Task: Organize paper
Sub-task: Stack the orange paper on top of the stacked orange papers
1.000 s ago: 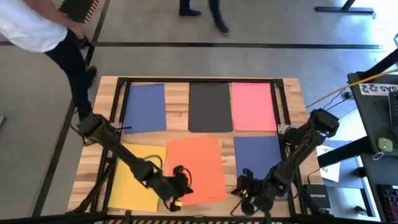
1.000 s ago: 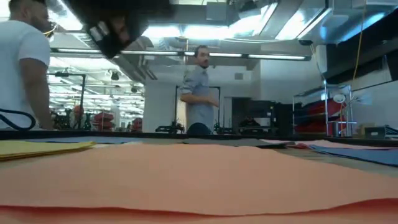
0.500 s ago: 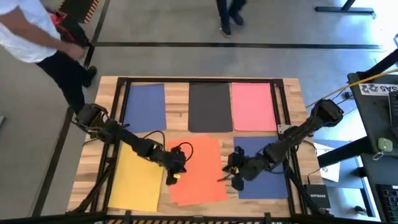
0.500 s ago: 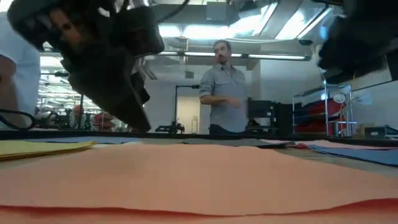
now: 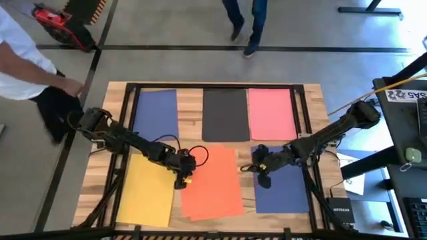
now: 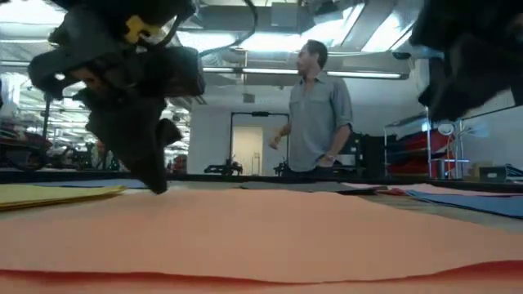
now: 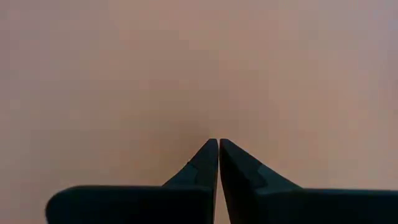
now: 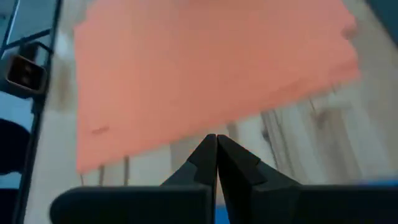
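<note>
Six sheets of paper lie flat on the wooden table: blue (image 5: 155,115), black (image 5: 225,115) and pink (image 5: 271,113) along the far side, yellow (image 5: 147,188), orange (image 5: 213,183) and a second blue (image 5: 280,183) along the near side. My left gripper (image 5: 183,176) is shut, its tips down on the orange sheet (image 7: 199,68) near that sheet's left edge. My right gripper (image 5: 257,167) is shut and hangs above the bare wood strip (image 8: 292,137) between the orange sheet (image 8: 205,68) and the near blue sheet. My left gripper sets its shut fingertips (image 7: 211,149) on the orange sheet's top face (image 7: 217,127), close to its left edge. The fingers come from above, slanting down from the table's left side (image 6: 151,175). The sheet lies flat on the table.
A dark metal frame (image 5: 130,90) runs around the table's far and side edges. A person stands at the table's far left corner (image 5: 40,73) and another walks beyond the far edge (image 6: 323,106). Equipment (image 5: 407,127) sits off the right edge.
Both grippers have gone from the table's near edge toward the far edge, each staying shut. My left gripper has come down until its tips meet the orange sheet near its left edge. My right gripper has stopped over the strip beside the orange sheet's right edge.
</note>
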